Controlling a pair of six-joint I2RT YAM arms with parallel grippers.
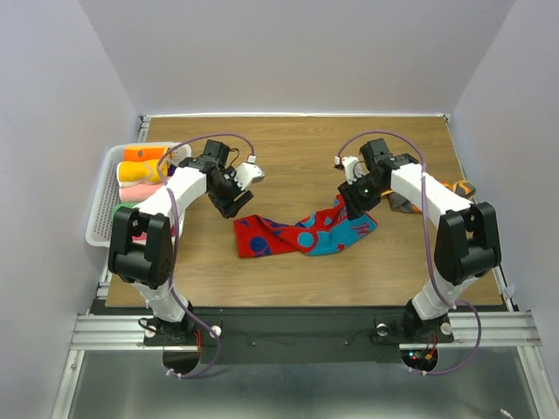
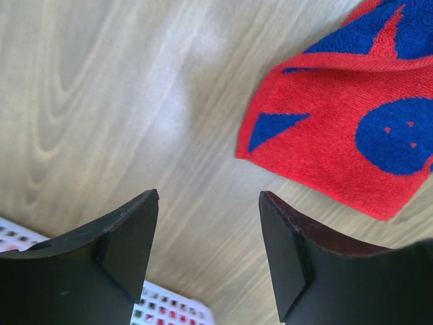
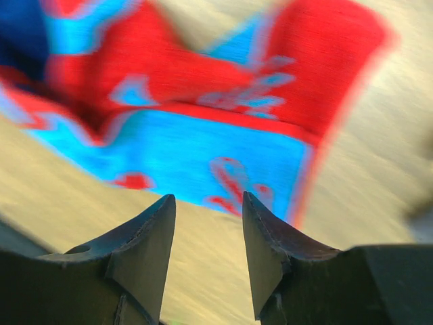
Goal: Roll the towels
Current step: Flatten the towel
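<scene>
Left claw (image 2: 209, 195) parted, rumpled red-blue patterned towel (image 1: 297, 236)

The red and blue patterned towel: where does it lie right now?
In the top view the red and blue patterned towel lies crumpled on the table between the left claw and the right claw, held by neither.

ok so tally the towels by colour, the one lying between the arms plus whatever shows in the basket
red towel with blue patterns: 1
orange towel: 1
yellow towel: 1
pink towel: 1
green towel: 1
red towel: 1
total: 6 that show; the left arm hides part of the basket, so it may hold more
</scene>
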